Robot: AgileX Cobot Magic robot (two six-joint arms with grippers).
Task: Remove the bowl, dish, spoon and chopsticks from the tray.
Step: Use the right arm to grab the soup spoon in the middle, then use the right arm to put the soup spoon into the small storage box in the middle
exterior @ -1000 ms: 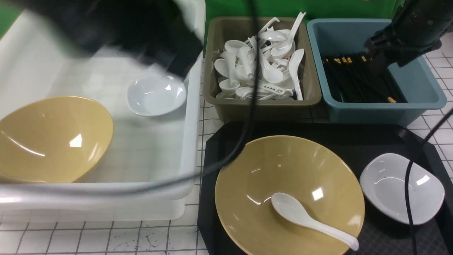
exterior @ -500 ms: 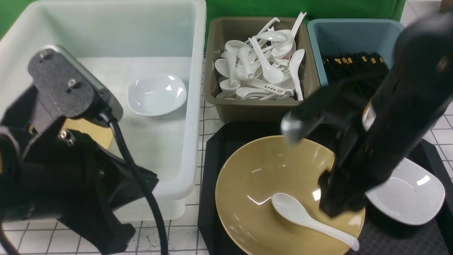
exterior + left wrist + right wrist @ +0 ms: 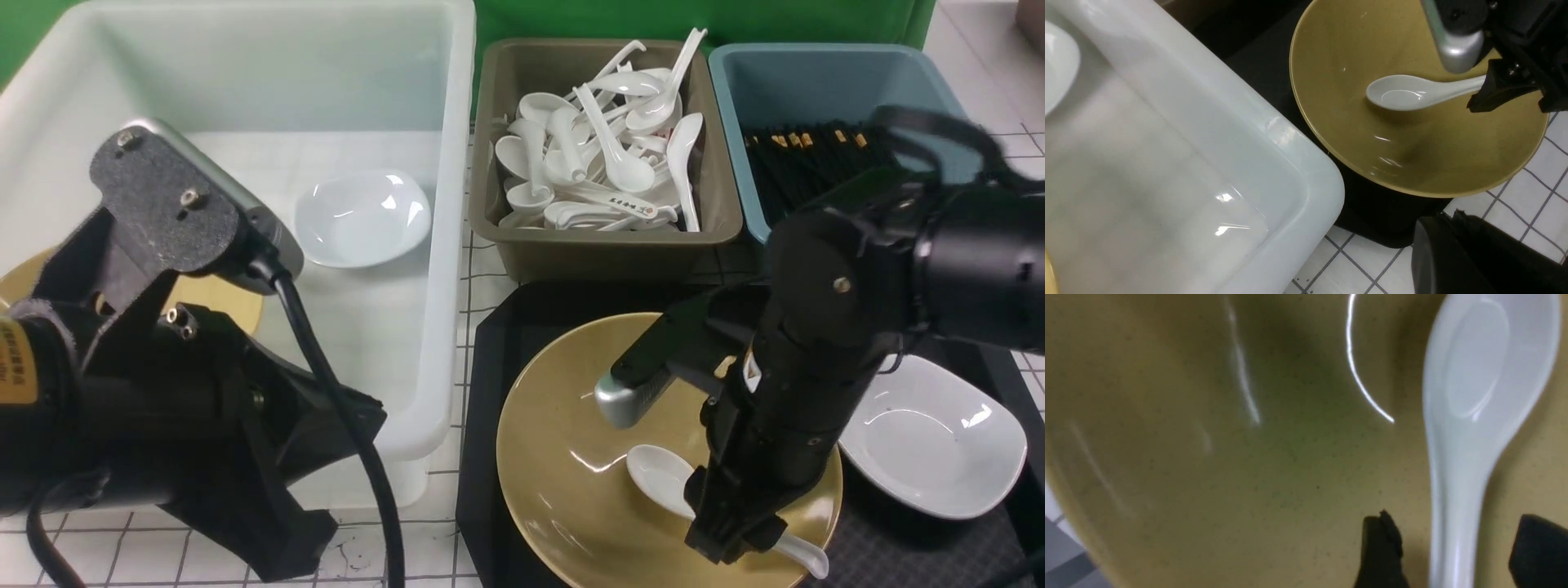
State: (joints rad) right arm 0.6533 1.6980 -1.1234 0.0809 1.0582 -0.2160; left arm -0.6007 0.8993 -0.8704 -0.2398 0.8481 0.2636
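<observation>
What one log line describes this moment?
right gripper: open, jaws astride spoon handle | spoon: lying in bowl | bowl, dish: on tray | next: probably close on handle

2 bowls: bowl lower centre, 2nd bowl mid-left, half hidden. 2 dishes: dish lower right, 2nd dish upper left. 3 tubs: white tub, olive tub, blue tub. 1 tray. 1 loose spoon. Spoon pile & chopstick bundle: too many to count.
</observation>
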